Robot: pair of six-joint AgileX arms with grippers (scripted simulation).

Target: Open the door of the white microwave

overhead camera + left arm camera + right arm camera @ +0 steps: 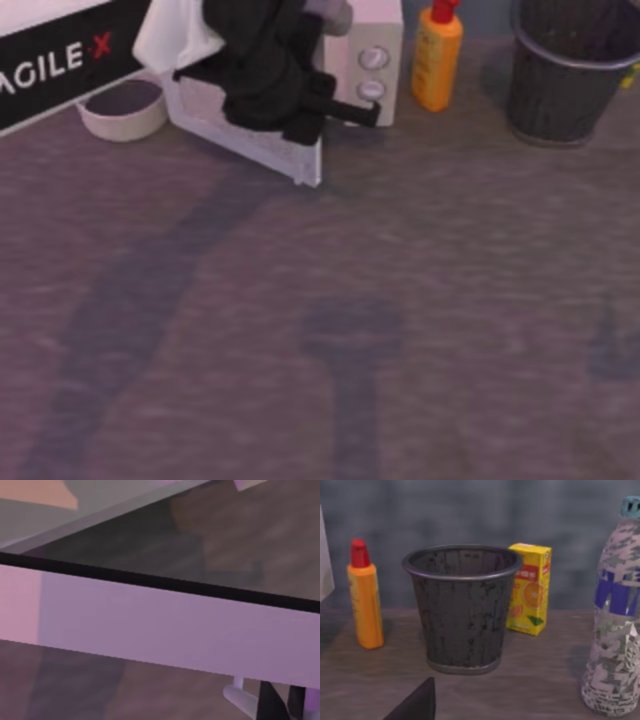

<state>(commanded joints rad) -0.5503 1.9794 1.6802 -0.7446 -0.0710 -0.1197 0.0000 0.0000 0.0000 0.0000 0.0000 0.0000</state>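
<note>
The white microwave [378,28] stands at the table's back, its two silver knobs [372,74] on the narrow panel. Its door [270,148] stands swung out toward the table's front, hinged at the left, its free edge near the middle. My left arm covers most of the oven from above. My left gripper [362,112] sits by the door's free edge, in front of the knob panel. In the left wrist view the door's edge [150,625] is a broad pale band, and the dark fingers [272,704] are shut on the white handle [239,696]. My right gripper [417,706] shows only as a dark wedge; that arm is outside the top view.
A white bowl [122,108] sits left of the microwave. Right of it stand an orange bottle with a red cap [437,58] and a dark basket [572,65]. The right wrist view also shows a yellow juice carton [529,587] and a patterned bottle [615,630].
</note>
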